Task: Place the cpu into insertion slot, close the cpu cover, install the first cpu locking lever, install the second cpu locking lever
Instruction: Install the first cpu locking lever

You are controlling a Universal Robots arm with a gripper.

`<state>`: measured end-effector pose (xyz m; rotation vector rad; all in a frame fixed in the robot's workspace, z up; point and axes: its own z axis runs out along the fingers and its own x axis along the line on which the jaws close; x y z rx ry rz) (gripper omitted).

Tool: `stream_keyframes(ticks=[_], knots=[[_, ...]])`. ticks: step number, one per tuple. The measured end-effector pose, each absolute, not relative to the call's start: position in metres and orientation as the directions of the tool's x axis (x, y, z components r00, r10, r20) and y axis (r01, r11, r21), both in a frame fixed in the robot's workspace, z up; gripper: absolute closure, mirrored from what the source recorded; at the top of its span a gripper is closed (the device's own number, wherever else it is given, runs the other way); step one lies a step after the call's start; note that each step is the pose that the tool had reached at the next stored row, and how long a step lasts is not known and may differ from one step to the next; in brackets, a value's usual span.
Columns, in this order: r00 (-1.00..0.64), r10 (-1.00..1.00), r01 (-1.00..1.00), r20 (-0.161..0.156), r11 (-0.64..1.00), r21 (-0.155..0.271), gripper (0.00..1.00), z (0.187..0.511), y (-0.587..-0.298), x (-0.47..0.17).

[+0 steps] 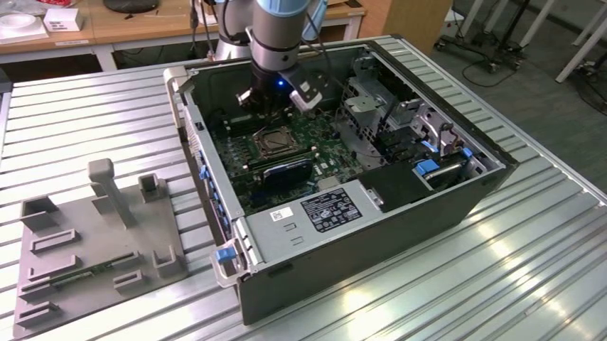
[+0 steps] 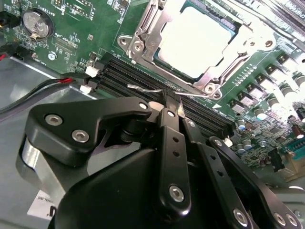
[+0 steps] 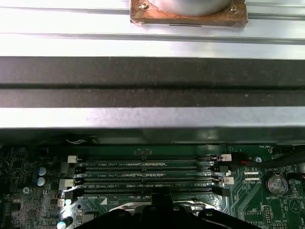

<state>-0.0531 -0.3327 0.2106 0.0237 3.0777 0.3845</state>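
A ribbed metal surface (image 1: 531,234) stands in a room with wooden desks (image 1: 142,28) beyond its far edge. A grey fixture (image 1: 95,241) lies by the edge on the exterior view's left. An open computer case (image 1: 313,263) fills the middle, its walls hemming in the arm. Inside, the cpu (image 2: 195,40) sits in the insertion slot (image 1: 275,142) under the lowered cpu cover (image 2: 143,33). The pincer (image 2: 174,102), fingers together, meets a thin wire lever (image 2: 143,88) over the memory slots (image 2: 138,76).

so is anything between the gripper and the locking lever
Nothing visible does. The gripper sits right at the thin wire locking lever, over the memory slots beside the closed cpu cover, with the cpu under it.
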Motion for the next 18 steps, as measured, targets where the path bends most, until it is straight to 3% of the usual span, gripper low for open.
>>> stream_keyframes(ticks=[18], knots=[[-0.999,0.020,0.010,-0.038,0.971,0.240,0.89,0.198,-0.332,-0.053]])
